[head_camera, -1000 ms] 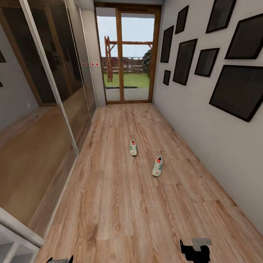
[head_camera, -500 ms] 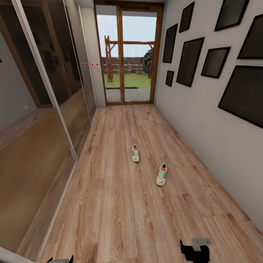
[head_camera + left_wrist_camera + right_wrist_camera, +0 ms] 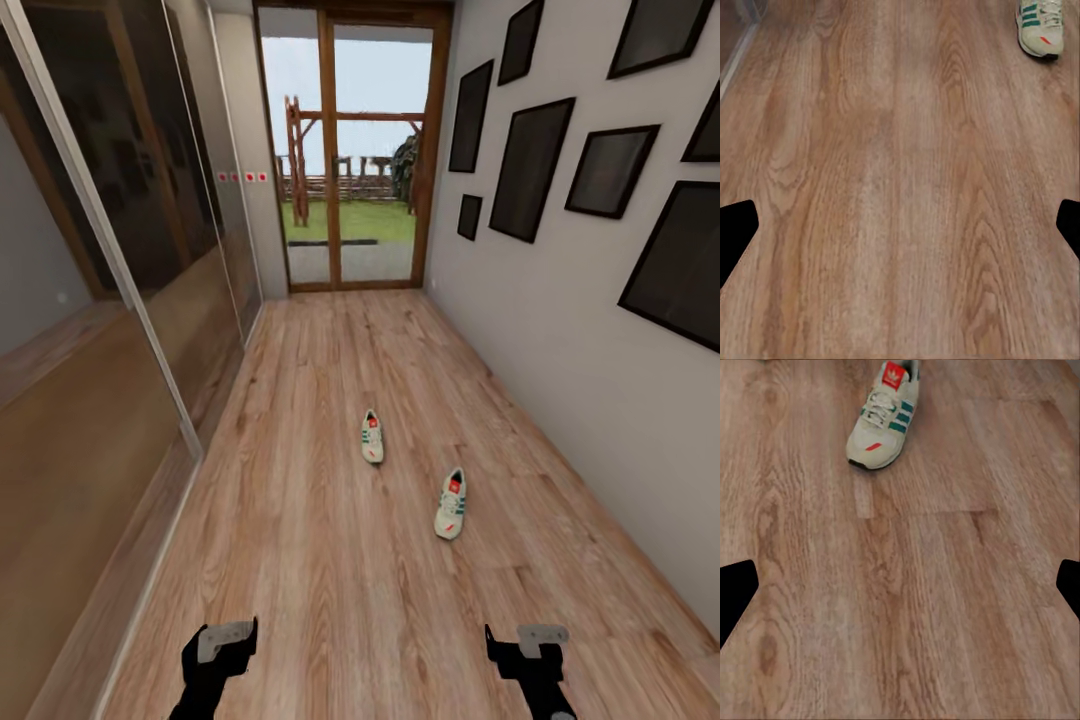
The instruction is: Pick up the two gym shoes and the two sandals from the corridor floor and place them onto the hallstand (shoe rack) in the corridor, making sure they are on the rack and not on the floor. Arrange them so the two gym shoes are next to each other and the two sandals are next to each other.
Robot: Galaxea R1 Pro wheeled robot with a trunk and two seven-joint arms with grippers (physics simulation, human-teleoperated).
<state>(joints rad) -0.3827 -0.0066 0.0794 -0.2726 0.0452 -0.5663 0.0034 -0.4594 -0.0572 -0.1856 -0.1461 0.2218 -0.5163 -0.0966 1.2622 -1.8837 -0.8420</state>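
Both arms have risen into the head view: left tool [image 3: 222,650] and right tool [image 3: 528,652], each spread, empty. The gym shoes [image 3: 451,503] lie ahead on the corridor floor [image 3: 320,560], now closer; approach under way.

Both arms reach forward and low, well apart. The left gripper [image 3: 222,645] and the right gripper [image 3: 527,645] hold nothing, each with fingers spread wide.
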